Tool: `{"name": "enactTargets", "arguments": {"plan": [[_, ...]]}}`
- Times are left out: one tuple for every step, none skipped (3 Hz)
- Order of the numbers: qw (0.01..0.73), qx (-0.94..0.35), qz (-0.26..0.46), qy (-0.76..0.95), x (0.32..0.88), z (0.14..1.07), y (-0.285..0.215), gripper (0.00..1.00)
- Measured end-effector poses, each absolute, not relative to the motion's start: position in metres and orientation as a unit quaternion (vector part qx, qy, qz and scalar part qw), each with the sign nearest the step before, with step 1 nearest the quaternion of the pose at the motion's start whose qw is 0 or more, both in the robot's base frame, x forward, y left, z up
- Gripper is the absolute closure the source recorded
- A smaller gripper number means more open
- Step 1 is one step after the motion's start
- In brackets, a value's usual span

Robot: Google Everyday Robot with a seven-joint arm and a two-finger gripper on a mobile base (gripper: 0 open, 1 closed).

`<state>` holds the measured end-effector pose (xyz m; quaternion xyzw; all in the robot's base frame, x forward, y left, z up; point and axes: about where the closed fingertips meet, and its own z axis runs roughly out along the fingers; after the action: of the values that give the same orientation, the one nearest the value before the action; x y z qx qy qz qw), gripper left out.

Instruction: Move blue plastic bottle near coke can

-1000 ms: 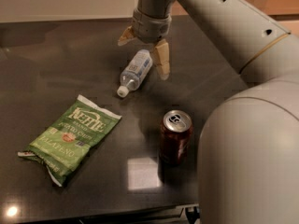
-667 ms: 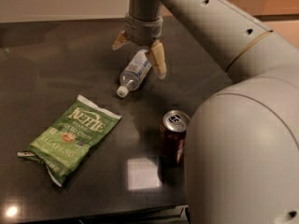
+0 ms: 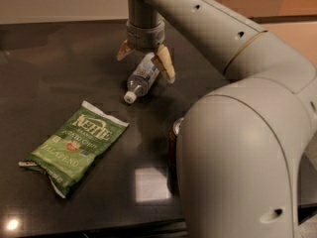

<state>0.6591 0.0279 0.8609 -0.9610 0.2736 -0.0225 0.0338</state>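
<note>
The blue plastic bottle point(image 3: 142, 80) lies on its side on the dark table point(image 3: 59, 68), white cap pointing toward the front left. My gripper point(image 3: 145, 62) hangs open right above the bottle's far end, one tan finger point(image 3: 166, 67) on its right side and the other at its back left. The coke can point(image 3: 173, 133) stands near the front right of the bottle, mostly hidden behind my arm's large grey body point(image 3: 237, 167); only a sliver of its rim and side shows.
A green Kettle chips bag point(image 3: 74, 145) lies flat on the table at the front left. The table's front edge runs along the bottom. A pale wall stands behind the table's far edge.
My gripper has moved left and lower, from beside the bottle's far end to straddling it. My arm's body has swung left and now covers most of the can. The bottle has not moved.
</note>
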Motion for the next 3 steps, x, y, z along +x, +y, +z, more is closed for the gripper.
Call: {"name": "enactTargets", "arguments": {"plan": [[0.02,-0.965,-0.024,0.259,0.666,0.8545,0.0323,0.18],[0.012,-0.968,-0.023,0.249,0.6692,0.8501,0.0335,0.41],[0.013,-0.97,-0.02,0.243,0.6685,0.8521,0.0287,0.64]]}}
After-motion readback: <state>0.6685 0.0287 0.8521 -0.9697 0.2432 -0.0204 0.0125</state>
